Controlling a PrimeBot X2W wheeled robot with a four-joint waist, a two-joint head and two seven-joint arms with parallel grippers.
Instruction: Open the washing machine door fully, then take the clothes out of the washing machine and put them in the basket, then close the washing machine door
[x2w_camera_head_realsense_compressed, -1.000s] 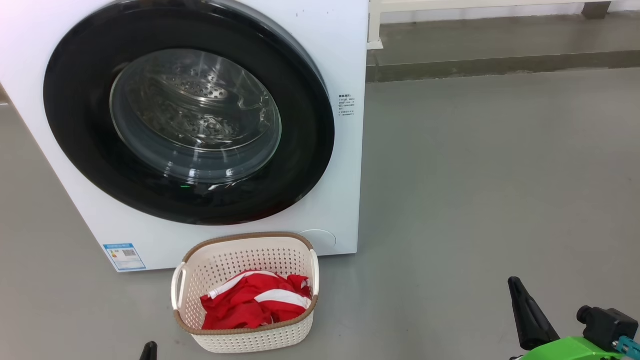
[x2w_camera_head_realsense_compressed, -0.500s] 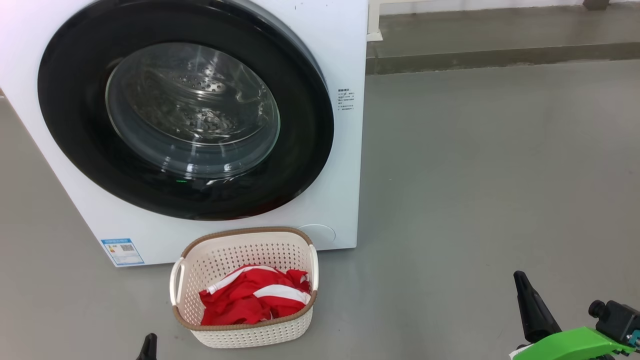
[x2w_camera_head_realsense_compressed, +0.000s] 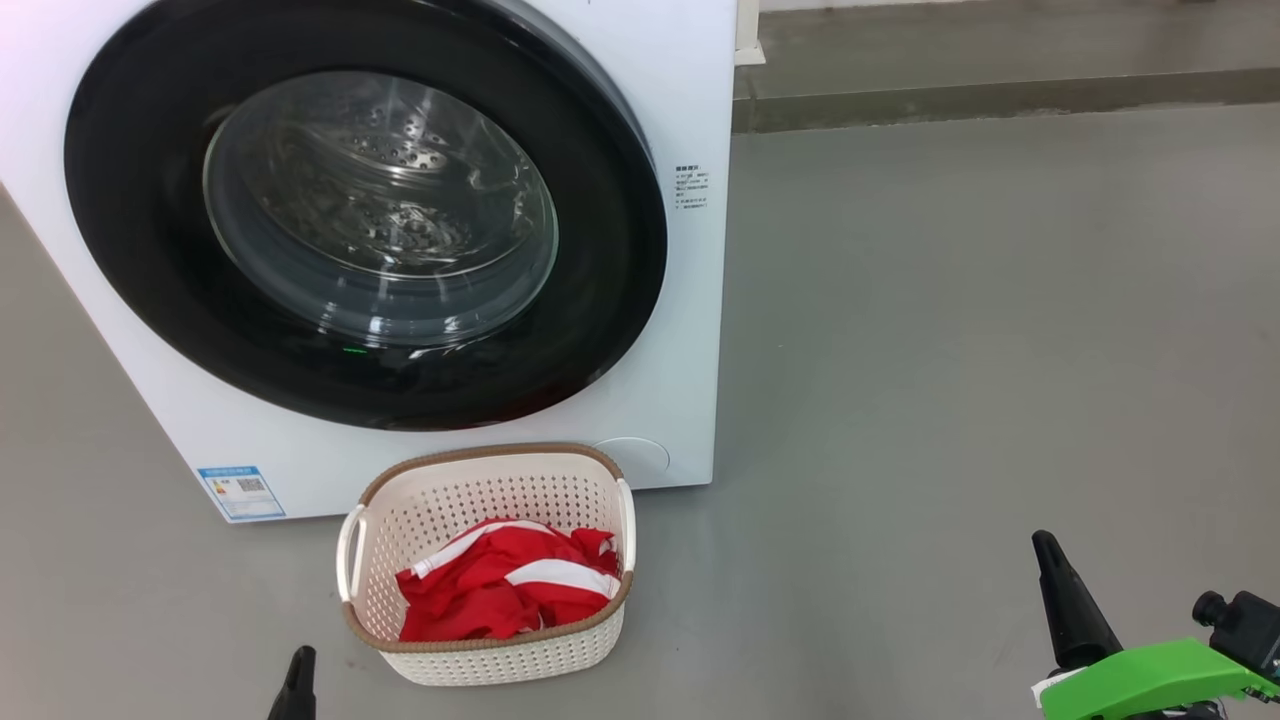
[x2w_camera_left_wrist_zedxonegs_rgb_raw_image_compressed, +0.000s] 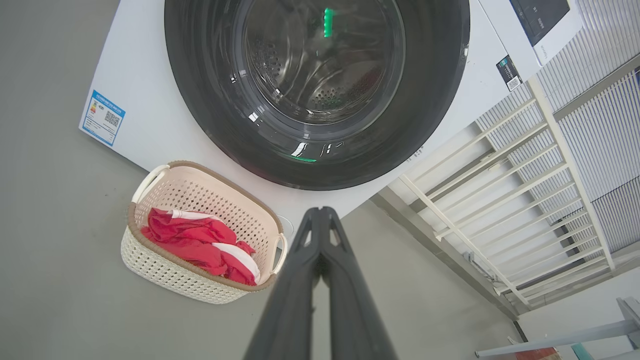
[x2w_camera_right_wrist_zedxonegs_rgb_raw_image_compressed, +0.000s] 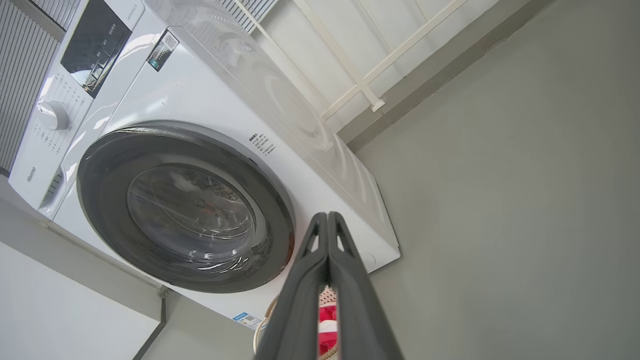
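The washing machine door (x2w_camera_head_realsense_compressed: 380, 210) is seen flat against the washing machine (x2w_camera_head_realsense_compressed: 690, 80); latching cannot be confirmed. The clothes (x2w_camera_head_realsense_compressed: 490, 590) are heaped in the basket (x2w_camera_head_realsense_compressed: 487, 452), set just before the machine. Left gripper (x2w_camera_left_wrist_zedxonegs_rgb_raw_image_compressed: 320, 215) and right gripper (x2w_camera_right_wrist_zedxonegs_rgb_raw_image_compressed: 327, 217) are pinched closed, empty, well apart from the door. Risk: an unlatched door could swing out; a reddish patch (x2w_camera_left_wrist_zedxonegs_rgb_raw_image_compressed: 370, 80) behind the door may be a missed garment. White railing (x2w_camera_left_wrist_zedxonegs_rgb_raw_image_compressed: 480, 190) noted beside; nothing blocks.
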